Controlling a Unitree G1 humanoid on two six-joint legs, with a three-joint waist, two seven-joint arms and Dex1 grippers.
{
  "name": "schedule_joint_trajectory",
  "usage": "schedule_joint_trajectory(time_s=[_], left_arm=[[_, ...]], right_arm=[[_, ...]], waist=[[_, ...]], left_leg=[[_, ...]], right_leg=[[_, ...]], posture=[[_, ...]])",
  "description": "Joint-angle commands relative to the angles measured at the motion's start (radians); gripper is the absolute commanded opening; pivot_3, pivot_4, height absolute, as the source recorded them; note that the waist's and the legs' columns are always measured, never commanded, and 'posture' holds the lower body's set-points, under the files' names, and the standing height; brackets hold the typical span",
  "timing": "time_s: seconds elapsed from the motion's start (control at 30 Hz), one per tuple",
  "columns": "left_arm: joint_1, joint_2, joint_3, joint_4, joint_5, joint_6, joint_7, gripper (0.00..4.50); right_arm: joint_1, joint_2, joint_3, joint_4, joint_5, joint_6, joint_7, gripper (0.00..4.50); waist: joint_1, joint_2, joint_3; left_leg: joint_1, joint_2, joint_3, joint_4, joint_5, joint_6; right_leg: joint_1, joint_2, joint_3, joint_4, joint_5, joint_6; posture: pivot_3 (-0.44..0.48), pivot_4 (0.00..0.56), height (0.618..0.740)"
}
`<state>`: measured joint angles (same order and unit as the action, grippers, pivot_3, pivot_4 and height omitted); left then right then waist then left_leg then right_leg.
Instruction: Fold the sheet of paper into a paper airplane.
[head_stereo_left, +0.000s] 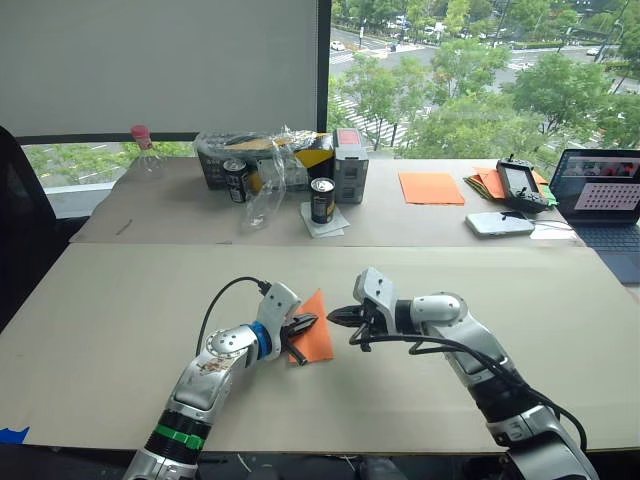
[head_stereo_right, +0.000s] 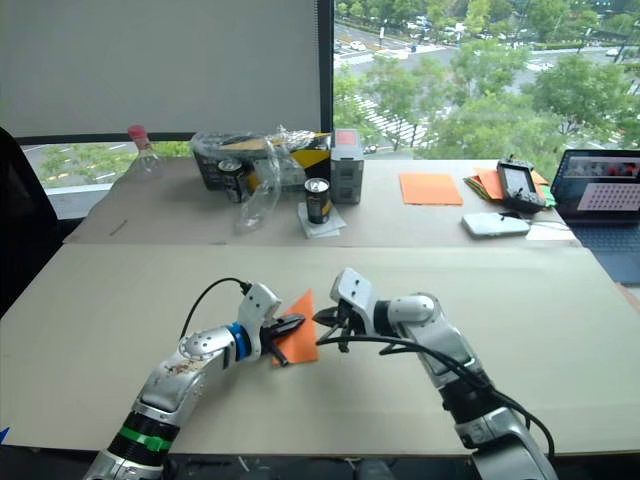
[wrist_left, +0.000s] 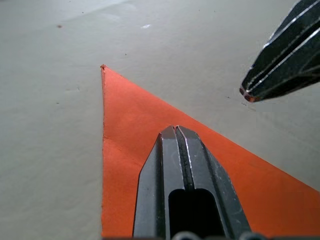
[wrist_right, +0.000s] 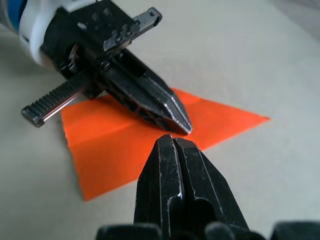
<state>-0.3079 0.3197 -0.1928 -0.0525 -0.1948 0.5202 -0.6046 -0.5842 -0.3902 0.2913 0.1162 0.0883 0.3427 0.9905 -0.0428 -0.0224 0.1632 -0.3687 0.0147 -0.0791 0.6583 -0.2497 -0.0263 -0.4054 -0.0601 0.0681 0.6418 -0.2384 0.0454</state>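
A: Where do the two head views sit?
B: High, looking forward and down over the table (head_stereo_left: 120, 330) toward the window; they share nearly the same scene.
A: And the wrist views?
B: Each looks close along its own fingers at the sheet of paper (wrist_left: 130, 150), from opposite sides.

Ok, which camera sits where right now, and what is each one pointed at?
Left eye and right eye: on the head, looking down over the table; both arms show, left gripper and right gripper meeting at the paper airplane.
Left wrist: along its shut fingers, resting on the orange wedge; right fingertip beyond.
Right wrist: along its shut fingers toward the left gripper.
All views share the airplane.
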Motion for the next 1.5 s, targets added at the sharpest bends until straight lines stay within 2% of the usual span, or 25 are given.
schedule_joint_trajectory(time_s=[0.03,0.17,0.3,0.5,0.8,0.97,1.07,1.27,1.37,1.5], left_arm=[[0.02,-0.001,-0.004,0.014,0.007,0.005,0.003,0.02],[0.024,-0.005,0.003,0.008,0.007,0.003,0.014,0.02],[0.038,-0.001,0.001,0.003,0.008,-0.001,0.01,0.02],[0.042,0.019,0.002,0.02,0.013,-0.017,-0.011,0.02],[0.041,0.018,-0.002,0.014,0.012,-0.011,-0.016,0.02],[0.047,0.019,0.006,0.01,0.008,-0.006,-0.014,0.02],[0.057,0.004,0.046,0.01,-0.03,0.019,-0.007,0.02],[0.034,-0.054,0.166,0.011,-0.132,0.108,0.061,0.02],[-0.006,-0.069,0.224,0.029,-0.171,0.147,0.088,0.02],[-0.03,-0.051,0.229,0.035,-0.18,0.167,0.071,0.02]], right_arm=[[-0.045,0.031,0.017,0.13,-0.024,-0.071,-0.006,0.0],[-0.066,0.057,0.031,0.259,-0.032,-0.12,0.027,0.0],[-0.054,0.059,0.052,0.275,-0.03,-0.14,0.081,0.0],[0.048,-0.004,0.114,0.136,-0.024,-0.111,0.201,0.0],[0.174,-0.087,0.104,-0.057,0.038,-0.024,0.255,0.0],[0.143,-0.099,0.008,-0.216,0.179,0.126,0.236,0.0],[0.057,-0.116,-0.025,-0.277,0.207,0.217,0.203,0.0],[-0.014,-0.058,0.067,-0.157,0.065,0.142,0.082,0.0],[-0.019,-0.017,0.113,-0.036,0.004,0.048,0.044,0.0],[-0.027,0.039,0.133,0.067,-0.034,-0.027,0.016,0.0]], waist=[[0.0,0.0,0.0],[0.001,0.0,0.0],[0.0,0.0,0.0],[0.0,0.0,0.0],[0.0,0.0,0.0],[0.0,0.0,0.0],[-0.005,0.0,0.0],[-0.001,0.0,0.0],[0.0,-0.001,0.001],[-0.003,-0.001,0.001]], left_leg=[[0.0,0.0,0.0,0.0,0.0,0.0],[-0.001,0.0,0.0,0.0,0.0,0.0],[0.0,0.0,0.0,0.0,0.0,0.0],[0.0,0.0,0.0,0.0,0.0,0.0],[0.001,0.0,0.0,0.0,0.0,0.0],[0.0,0.0,0.0,0.0,0.0,0.0],[0.0,0.0,0.0,0.0,0.0,0.0],[0.0,0.001,-0.001,0.0,0.0,0.001],[-0.001,0.0,0.0,0.0,0.0,0.0],[-0.001,0.0,0.0,0.0,0.0,0.0]], right_leg=[[0.0,0.0,0.0,0.0,0.0,0.0],[0.0,0.0,0.0,-0.001,0.0,0.0],[0.0,0.0,0.0,0.0,0.0,0.0],[0.001,0.0,0.0,0.0,0.0,0.0],[0.002,0.0,0.0,0.0,0.0,0.001],[0.001,0.0,0.0,0.0,-0.001,0.001],[0.0,0.0,0.0,0.0,-0.001,0.001],[0.0,0.001,-0.001,0.0,-0.001,0.001],[0.0,0.0,-0.001,0.0,0.0,0.001],[-0.002,0.0,-0.001,0.0,0.0,0.0]], posture=[[0.0,0.15,0.73],[0.0,0.15,0.73],[0.0,0.15,0.73],[0.0,0.15,0.73],[0.0,0.15,0.73],[0.0,0.15,0.73],[0.0,0.15,0.73],[0.0,0.15,0.73],[0.0,0.15,0.73],[0.0,0.15,0.73]])
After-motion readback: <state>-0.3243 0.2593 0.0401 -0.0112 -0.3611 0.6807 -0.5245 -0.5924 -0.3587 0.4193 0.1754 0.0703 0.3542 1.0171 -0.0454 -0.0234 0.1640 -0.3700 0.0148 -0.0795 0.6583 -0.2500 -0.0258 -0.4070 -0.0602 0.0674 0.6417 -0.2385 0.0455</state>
